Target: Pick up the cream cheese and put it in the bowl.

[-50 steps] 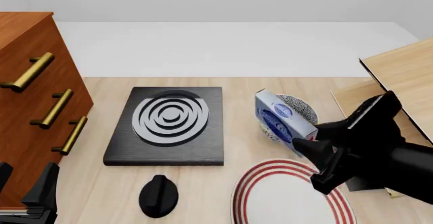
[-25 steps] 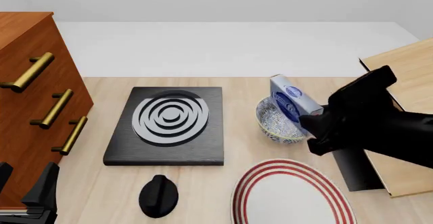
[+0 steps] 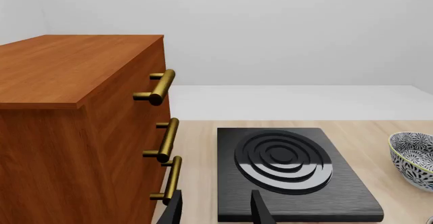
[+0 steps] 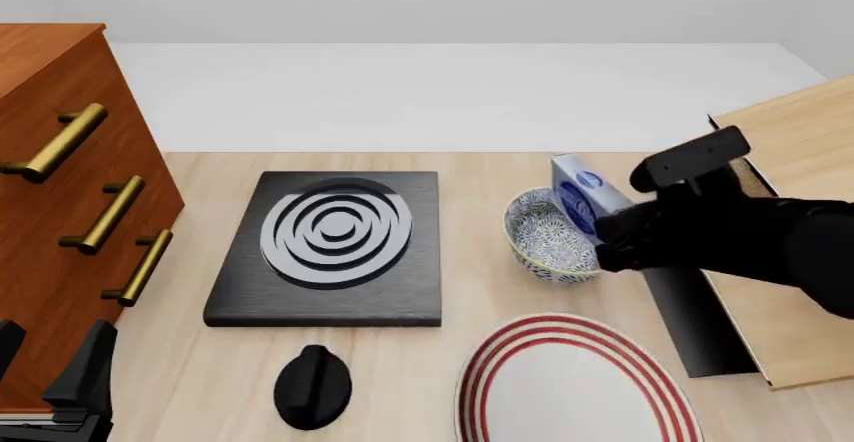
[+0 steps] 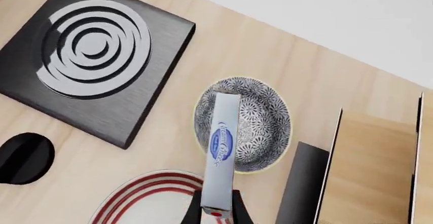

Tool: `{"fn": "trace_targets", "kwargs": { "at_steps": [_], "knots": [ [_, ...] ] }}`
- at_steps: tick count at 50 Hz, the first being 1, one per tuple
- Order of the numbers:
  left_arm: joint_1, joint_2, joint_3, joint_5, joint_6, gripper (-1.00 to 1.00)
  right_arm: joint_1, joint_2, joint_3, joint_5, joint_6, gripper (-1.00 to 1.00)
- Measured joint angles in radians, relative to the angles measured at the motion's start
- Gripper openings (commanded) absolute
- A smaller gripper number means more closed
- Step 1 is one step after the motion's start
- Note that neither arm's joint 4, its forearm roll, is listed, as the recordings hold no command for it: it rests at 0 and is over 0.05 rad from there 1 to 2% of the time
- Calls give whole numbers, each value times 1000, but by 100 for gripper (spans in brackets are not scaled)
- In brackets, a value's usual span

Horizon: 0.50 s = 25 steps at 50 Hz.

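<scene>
The cream cheese (image 4: 582, 192), a white-grey carton with a blue oval logo, is held in the air over the right part of the bowl (image 4: 542, 237). The bowl is grey-blue and speckled, with a pale rim. My right gripper (image 4: 607, 230) is shut on the carton's near end. In the right wrist view the carton (image 5: 222, 143) hangs directly above the bowl (image 5: 260, 117), gripped at its red-marked end by the right gripper (image 5: 215, 213). My left gripper (image 3: 215, 215) is open and empty, low at the front left (image 4: 67, 387). The bowl's edge also shows in the left wrist view (image 3: 414, 155).
A black burner slab with grey rings (image 4: 334, 240) lies left of the bowl. A black knob (image 4: 312, 387) and a white plate with red rings (image 4: 574, 387) sit at the front. A wooden drawer cabinet (image 4: 67, 202) stands on the left, and wooden boards (image 4: 787, 162) with a dark panel (image 4: 687, 317) on the right.
My right gripper has carried the cream cheese from just in front of the bowl, back and to the right, to over the bowl. The left arm has not moved.
</scene>
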Motion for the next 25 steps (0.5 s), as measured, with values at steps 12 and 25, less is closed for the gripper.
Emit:
{"fn": "trace_targets", "kwargs": {
  "at_steps": [12,25],
  "knots": [
    [0,0,0,0,0,100,-31,80,0,-41,9,-100],
    [0,0,0,0,0,100,-54,164,4,-91,14,-100]
  ]
}}
